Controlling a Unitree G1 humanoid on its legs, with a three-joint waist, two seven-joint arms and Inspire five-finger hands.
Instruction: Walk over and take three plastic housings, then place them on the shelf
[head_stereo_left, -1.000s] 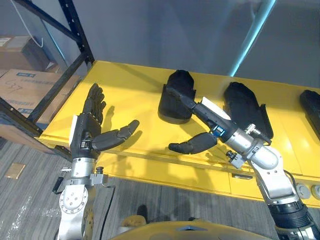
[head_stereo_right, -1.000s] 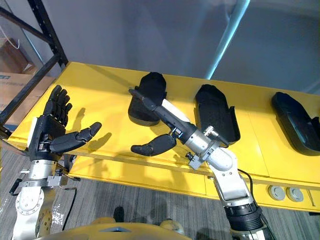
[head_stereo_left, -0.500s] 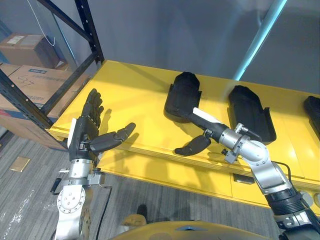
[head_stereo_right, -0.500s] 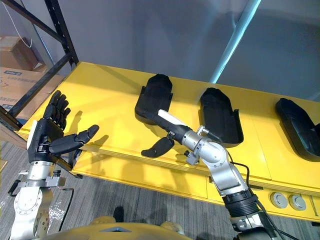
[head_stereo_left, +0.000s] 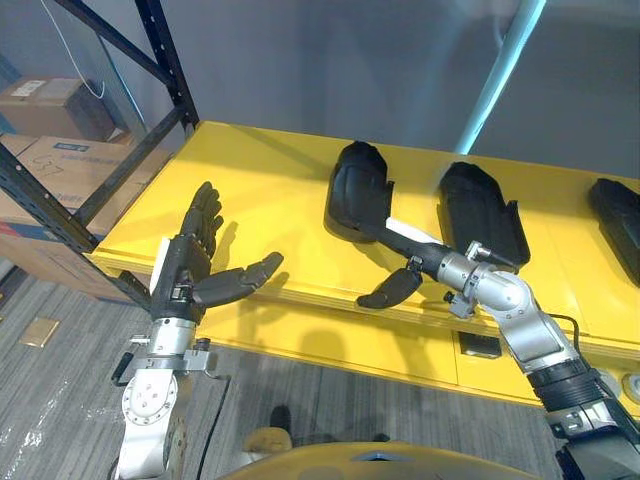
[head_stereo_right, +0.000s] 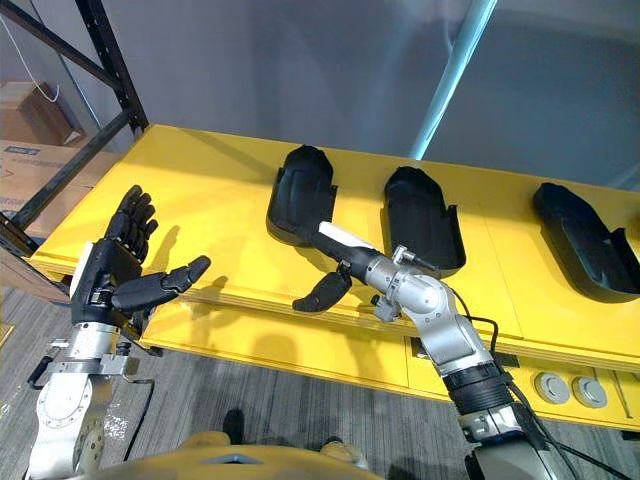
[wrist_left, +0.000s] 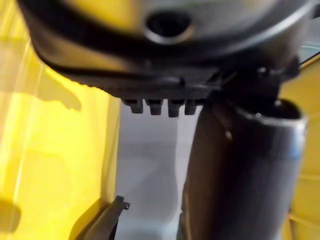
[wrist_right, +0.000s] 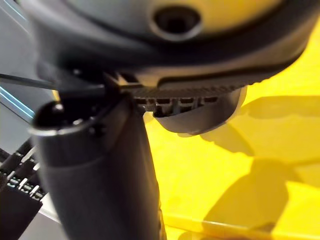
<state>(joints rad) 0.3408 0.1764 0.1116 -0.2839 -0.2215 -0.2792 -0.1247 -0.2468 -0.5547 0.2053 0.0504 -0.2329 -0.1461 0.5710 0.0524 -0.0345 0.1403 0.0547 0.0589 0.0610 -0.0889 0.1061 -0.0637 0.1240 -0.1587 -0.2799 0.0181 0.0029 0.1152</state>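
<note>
Yellow counter (head_stereo_left: 260, 190) spans the view, with three black plastic housings on it in a row. All three lie with their long axis running from the near edge toward the far wall. None is lifted yet.

- Left housing (head_stereo_left: 360, 190): rounded end far, squarer end toward the robot.
- Middle housing (head_stereo_left: 483, 215): just beside it, a strip of bare counter between them.
- Right housing (head_stereo_right: 580, 235): well apart, at the far right.

Right hand (head_stereo_left: 420, 255): fingers straight, thumb spread wide below them, holding nothing. The fingers point slantwise across the left housing at its near end; whether they touch it I cannot tell.

Left hand (head_stereo_left: 185, 275): spread flat and empty over the counter's near-left corner, well apart from every housing.

Judgement: the right hand is nearer, so the left housing is its pick. It should close on the housing's near end.
</note>
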